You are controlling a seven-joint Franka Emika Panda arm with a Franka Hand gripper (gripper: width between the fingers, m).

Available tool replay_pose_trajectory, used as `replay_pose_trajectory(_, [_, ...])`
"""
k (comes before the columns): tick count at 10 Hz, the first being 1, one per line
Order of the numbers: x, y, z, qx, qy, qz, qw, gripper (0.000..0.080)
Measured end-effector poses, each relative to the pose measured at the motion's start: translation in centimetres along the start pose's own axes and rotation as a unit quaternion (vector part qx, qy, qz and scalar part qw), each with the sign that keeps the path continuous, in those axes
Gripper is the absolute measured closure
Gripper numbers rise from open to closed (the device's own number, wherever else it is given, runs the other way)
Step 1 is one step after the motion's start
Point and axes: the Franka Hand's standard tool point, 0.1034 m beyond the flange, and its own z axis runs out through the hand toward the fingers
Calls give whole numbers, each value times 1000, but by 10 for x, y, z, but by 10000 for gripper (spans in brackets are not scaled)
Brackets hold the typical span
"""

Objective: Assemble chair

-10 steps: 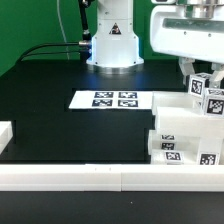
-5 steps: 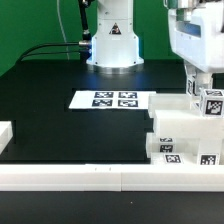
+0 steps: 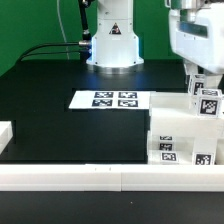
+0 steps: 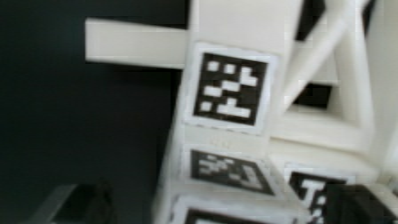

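At the same height now as a second ago, the gripper [image 3: 203, 80] is hanging over the tagged chair [image 3: 180, 135]; its jaw width cannot be told. No readable writing.

Chair [image 3: 185, 130] cut off at exterior view's right edge

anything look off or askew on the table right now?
Nothing stands out. The chair parts sit stacked at the exterior view's right, tags facing the camera, with the hand right above the topmost tagged piece. The marker board lies flat and square. No breakage visible.
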Motion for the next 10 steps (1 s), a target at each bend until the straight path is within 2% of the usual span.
replay_pose_trajectory(1, [2, 0, 0, 0, 0, -85, 996, 172])
replay_pose_trajectory(2, [2, 0, 0, 0, 0, -160, 987, 172])
replay_pose_trajectory(5, [3, 0, 0, 0, 2, -256, 967, 151])
replay_pose_trajectory(6, [4, 0, 0, -1, 2, -302, 953, 150])
replay_pose_trajectory(7, [4, 0, 0, -7, 10, -391, 920, 150])
replay_pose_trajectory(8, [6, 0, 0, -18, 19, -533, 846, 150])
replay_pose_trajectory(9, [7, -1, 0, -22, 19, -596, 803, 150])
replay_pose_trajectory(10, [7, -1, 0, -21, 20, -591, 806, 150])
